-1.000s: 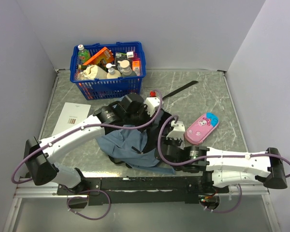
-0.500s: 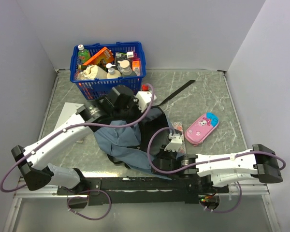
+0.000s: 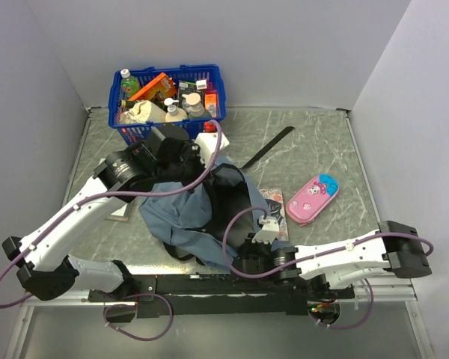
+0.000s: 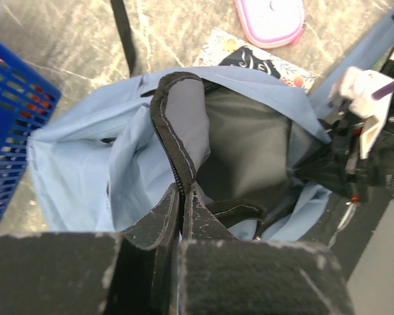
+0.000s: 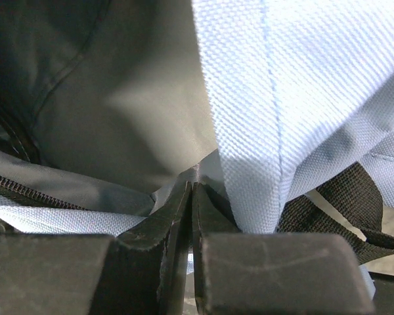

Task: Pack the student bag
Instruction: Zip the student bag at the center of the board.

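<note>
The student bag (image 3: pixel 181 213), soft grey-blue fabric with dark zippers, lies in the middle of the table with its mouth pulled open. My left gripper (image 3: pixel 208 157) is shut on the bag's far zipper edge (image 4: pixel 177 131) and holds it raised; in the left wrist view its jaws (image 4: pixel 182 191) pinch the zipper tape. The dark lining (image 4: pixel 249 144) shows inside the opening. My right gripper (image 3: pixel 238 248) is shut on the near rim of the bag; in the right wrist view its jaws (image 5: pixel 192 188) clamp a fold of fabric beside a light blue flap (image 5: pixel 282 98).
A blue basket (image 3: pixel 213 101) full of bottles and packets stands at the back left, close to the left wrist. A pink pencil case (image 3: pixel 312 198) lies to the right of the bag, with a patterned book (image 3: pixel 274 206) beside it. A black strip (image 3: pixel 269 148) lies behind.
The left gripper has drawn the bag's far edge back toward the basket. The right gripper moved down and shut on the near rim. The bag's mouth spread wider, uncovering the book.
</note>
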Tool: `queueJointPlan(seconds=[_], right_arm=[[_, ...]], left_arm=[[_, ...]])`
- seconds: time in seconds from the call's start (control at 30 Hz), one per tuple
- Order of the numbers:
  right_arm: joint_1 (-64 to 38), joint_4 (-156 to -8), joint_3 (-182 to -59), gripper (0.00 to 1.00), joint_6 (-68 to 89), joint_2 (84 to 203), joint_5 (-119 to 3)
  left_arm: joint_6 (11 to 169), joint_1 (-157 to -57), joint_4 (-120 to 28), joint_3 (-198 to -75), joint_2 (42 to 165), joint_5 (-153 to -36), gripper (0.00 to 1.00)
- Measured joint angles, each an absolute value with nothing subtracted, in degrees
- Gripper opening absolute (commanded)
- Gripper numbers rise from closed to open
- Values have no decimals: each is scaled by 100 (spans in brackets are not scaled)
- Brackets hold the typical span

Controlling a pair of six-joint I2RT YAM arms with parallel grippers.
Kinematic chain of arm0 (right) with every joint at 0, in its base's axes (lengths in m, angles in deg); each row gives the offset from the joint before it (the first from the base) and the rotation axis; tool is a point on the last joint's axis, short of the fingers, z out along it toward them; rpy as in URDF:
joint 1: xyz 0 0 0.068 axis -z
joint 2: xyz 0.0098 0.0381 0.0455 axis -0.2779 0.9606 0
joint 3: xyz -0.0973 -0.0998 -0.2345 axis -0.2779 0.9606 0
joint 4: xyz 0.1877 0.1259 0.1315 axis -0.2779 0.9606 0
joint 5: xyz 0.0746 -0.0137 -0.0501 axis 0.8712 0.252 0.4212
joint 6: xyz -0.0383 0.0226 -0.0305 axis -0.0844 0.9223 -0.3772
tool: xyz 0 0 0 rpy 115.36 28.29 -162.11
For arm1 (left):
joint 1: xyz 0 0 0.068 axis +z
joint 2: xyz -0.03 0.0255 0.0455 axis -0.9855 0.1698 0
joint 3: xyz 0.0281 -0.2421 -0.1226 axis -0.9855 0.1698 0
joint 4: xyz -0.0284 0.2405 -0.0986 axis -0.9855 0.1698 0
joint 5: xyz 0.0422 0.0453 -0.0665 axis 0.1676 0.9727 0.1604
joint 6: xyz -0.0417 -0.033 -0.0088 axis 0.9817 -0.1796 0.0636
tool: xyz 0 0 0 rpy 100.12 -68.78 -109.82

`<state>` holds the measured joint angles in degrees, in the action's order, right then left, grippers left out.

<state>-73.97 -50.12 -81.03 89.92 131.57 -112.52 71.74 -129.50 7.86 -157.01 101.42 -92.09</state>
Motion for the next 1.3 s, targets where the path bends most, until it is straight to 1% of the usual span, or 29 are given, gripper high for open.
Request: queueJointPlan(seconds=[0.07,0.23,0.3,0.33,0.37,0.4,0.43,0.47,0.57,0.7,0.73,0.8,0.83,0.87,0.97,1.0,1.07,1.1,1.13,1.17,1.2,1.27,1.3], right_arm=[[-7400,-4924,-8101,11,9042,13048,-11280],[-7417,-4937,-7989,11,9303,12961,-11315],[-7467,-4992,-7935,15,9418,13037,-11348],[-7500,-5016,-7930,17,9445,13107,-11361],[-7537,-5044,-7939,26,9445,13184,-11381],[-7574,-5047,-7974,33,9440,13256,-11400],[-7603,-5025,-8039,38,9445,13313,-11420],[-7636,-4977,-8127,46,9405,13347,-11457],[-7708,-4734,-8448,60,9241,13249,-11667],[-7743,-4607,-8660,67,8699,12550,-11956],[-7749,-4640,-8676,73,8428,12294,-12028],[-7756,-5081,-8715,78,7497,11787,-12124],[-7765,-5473,-8715,85,6929,11579,-12100],[-7793,-5873,-8715,87,6328,11424,-12061],[-7911,-6670,-8883,88,4997,11378,-11864],[-7937,-6771,-8988,88,4780,11431,-11820],[-7994,-6883,-9303,88,4442,11726,-11772],[-8005,-6917,-9360,88,4372,11802,-11761],[-8014,-6950,-9373,88,4302,11835,-11748],[-8027,-6948,-9362,88,4243,11826,-11739],[-8036,-6994,-9327,88,4160,11772,-11724],[-8051,-7171,-9183,89,3956,11549,-11687],[-8062,-7267,-9121,89,3851,11413,-11674]], left_arm=[[7084,-12926,808,-15750,10131,-9154,1],[6977,-12804,1142,-16532,10199,-9047,1],[6968,-12804,1114,-16720,10153,-9060,1],[6951,-12804,1114,-16731,10114,-9082,2],[6933,-12804,1133,-16731,10063,-9108,2],[6907,-12804,1186,-16731,10011,-9130,2],[6894,-12801,1223,-16731,9980,-9143,1],[6885,-12804,1267,-16731,9954,-9150,1],[6776,-12791,1236,-16595,9792,-9110,1],[6514,-12749,784,-16038,9401,-8756,1],[6422,-12742,637,-15881,9312,-8618,1],[6262,-12736,283,-15531,9167,-8358,1],[6188,-12729,143,-15367,9113,-8260,1],[6127,-12725,-36,-15166,9051,-8159,1],[6061,-12705,-335,-14718,8957,-8098,4],[6090,-12708,-399,-14617,8951,-8131,6],[6175,-12708,-434,-14484,8951,-8247,7],[6219,-12708,-434,-14440,8951,-8291,10],[6286,-12705,-434,-14392,8951,-8345,18],[6315,-12708,-434,-14366,8951,-8391,37],[6354,-12703,-432,-14344,8953,-8450,61],[6413,-12697,-480,-14346,8953,-8544,73],[6442,-12697,-510,-14364,8953,-8590,89]])
